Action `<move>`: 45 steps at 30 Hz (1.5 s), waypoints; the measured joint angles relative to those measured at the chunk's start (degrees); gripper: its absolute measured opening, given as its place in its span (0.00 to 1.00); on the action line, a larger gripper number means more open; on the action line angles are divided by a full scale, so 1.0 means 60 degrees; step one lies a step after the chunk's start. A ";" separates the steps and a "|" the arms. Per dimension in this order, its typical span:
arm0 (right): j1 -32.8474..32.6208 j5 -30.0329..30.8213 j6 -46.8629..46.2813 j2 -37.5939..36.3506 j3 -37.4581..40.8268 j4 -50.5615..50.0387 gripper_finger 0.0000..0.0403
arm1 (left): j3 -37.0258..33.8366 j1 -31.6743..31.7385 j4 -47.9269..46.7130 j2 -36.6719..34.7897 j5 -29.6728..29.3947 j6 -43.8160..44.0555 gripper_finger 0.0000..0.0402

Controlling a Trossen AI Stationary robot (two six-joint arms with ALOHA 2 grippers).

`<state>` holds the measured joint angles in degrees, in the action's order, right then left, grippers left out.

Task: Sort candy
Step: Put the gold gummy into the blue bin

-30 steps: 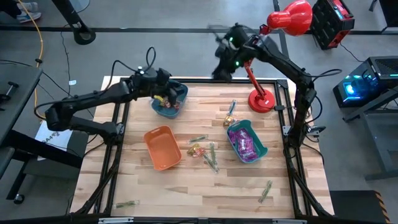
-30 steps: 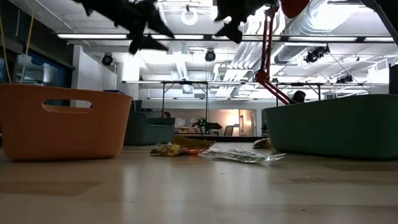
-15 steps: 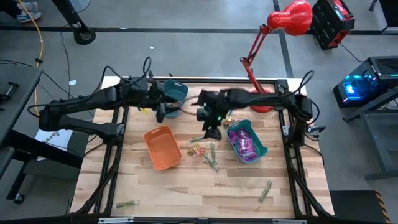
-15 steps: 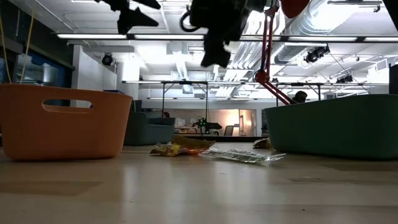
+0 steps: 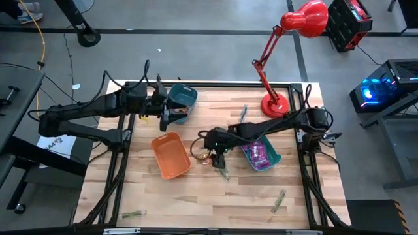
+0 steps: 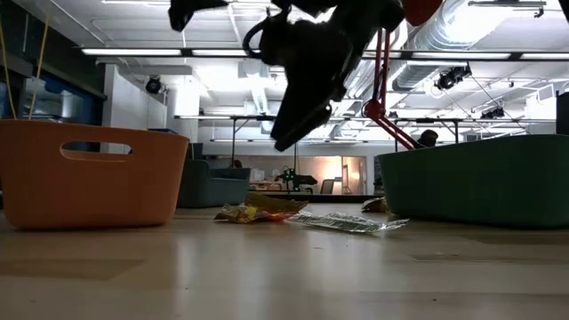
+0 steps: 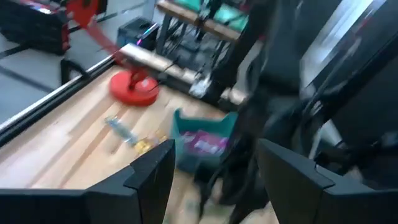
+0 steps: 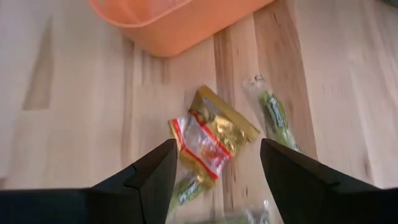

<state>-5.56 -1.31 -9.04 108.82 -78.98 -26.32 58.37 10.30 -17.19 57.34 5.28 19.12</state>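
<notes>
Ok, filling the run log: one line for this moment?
right gripper: open, above gold candy | left gripper: open, by blue bin | orange bin: empty

We found the right gripper (image 5: 212,155) low over the table's middle, fingers spread, in the lane between the orange bin (image 5: 171,155) and the teal bin (image 5: 260,148). A gold-and-red wrapped candy (image 8: 210,137) and greenish stick candy (image 8: 274,117) lay on the wood in that lane. The left gripper (image 5: 171,115) hung open near the blue bin (image 5: 182,96), with the orange bin close by. The red lamp (image 5: 275,104) blocked the far right corner. The near table (image 5: 196,202) stayed largely bare, with stray sticks.
</notes>
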 joint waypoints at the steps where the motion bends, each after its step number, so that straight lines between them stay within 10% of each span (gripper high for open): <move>1: -0.0097 0.0132 0.0017 0.0152 0.0000 0.0189 0.56 | 0.0000 -0.0119 0.0302 0.0001 0.0000 0.0180 0.54; 15: -0.0717 0.1866 -0.0188 0.1912 0.0000 0.1254 0.54 | 0.0000 -0.2419 0.4319 0.0002 -0.1733 0.1620 0.54; 25: -0.0502 0.2192 0.0244 0.1092 -0.0602 0.1006 0.04 | 0.0004 -0.2971 0.7804 -0.0998 -0.1792 0.0510 0.54; 32: 0.0735 0.2759 0.1048 0.0648 -0.2342 0.1692 0.24 | 0.0004 -0.3052 0.7276 -0.1866 -0.2423 -0.0766 0.54; 45: 0.3124 0.0293 -0.0465 0.2060 -0.4790 0.2035 0.44 | -0.0007 -0.3045 0.6397 -0.1822 -0.2554 -0.0727 0.54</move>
<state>13.18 0.45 -11.83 121.19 -107.72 -14.11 58.33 -7.97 21.19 46.41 -10.04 14.75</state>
